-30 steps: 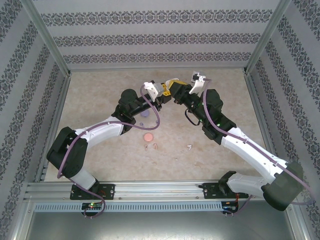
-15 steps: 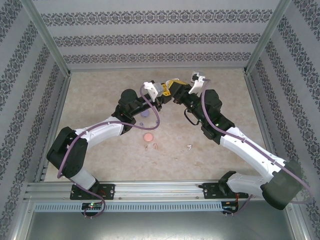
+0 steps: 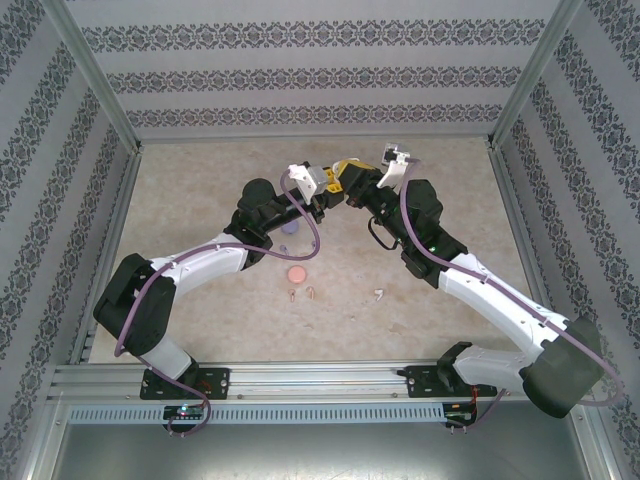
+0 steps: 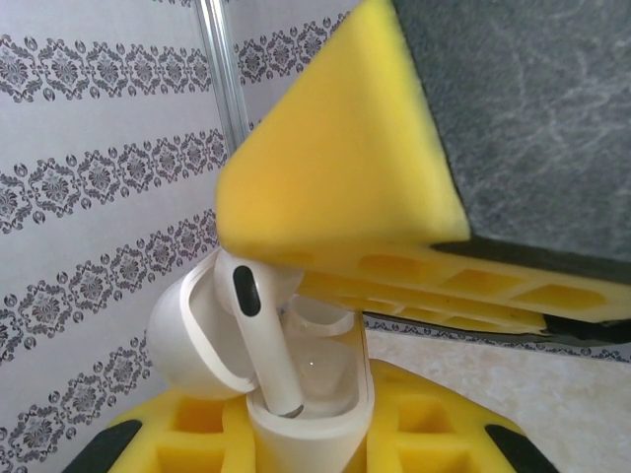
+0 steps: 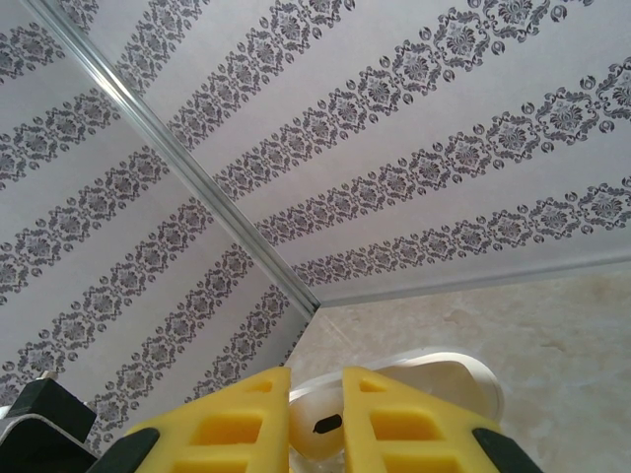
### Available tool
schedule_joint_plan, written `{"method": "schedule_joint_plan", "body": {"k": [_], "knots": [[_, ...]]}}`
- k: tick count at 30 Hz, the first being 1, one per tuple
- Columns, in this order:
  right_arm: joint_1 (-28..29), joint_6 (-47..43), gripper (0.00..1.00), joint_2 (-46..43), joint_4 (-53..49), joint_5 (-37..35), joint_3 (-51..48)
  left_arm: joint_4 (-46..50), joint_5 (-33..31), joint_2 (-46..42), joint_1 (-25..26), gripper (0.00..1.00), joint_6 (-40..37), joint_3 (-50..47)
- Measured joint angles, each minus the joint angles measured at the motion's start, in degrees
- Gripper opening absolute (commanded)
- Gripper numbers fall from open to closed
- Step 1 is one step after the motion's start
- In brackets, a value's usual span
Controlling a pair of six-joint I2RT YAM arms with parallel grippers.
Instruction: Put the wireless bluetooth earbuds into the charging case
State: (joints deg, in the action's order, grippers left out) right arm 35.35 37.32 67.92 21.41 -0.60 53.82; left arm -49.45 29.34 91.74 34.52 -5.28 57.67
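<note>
Patterned walls (image 3: 300,60) ring the bench (image 3: 200,190). Left gripper (image 4: 311,439) clamps the open case (image 4: 330,394); right gripper (image 5: 316,422) pinches a white earbud (image 4: 258,335), stem inside the case.

A white earbud (image 4: 258,335) is leaning stem-down in the open white charging case (image 4: 315,434), its lid tipping back. Two pinkish earbuds (image 3: 311,293) and a second white bud (image 3: 379,294) are lying loose on the desk (image 3: 200,190).
</note>
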Motion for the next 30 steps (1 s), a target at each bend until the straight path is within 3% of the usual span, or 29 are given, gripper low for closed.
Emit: {"method": "schedule_joint_plan", "body": {"k": [30], "knots": [[-1.1, -1.6, 0.16, -1.0, -0.1, 0.5, -1.8, 1.8, 0.0, 0.0, 0.0, 0.00, 0.0, 0.0]]}}
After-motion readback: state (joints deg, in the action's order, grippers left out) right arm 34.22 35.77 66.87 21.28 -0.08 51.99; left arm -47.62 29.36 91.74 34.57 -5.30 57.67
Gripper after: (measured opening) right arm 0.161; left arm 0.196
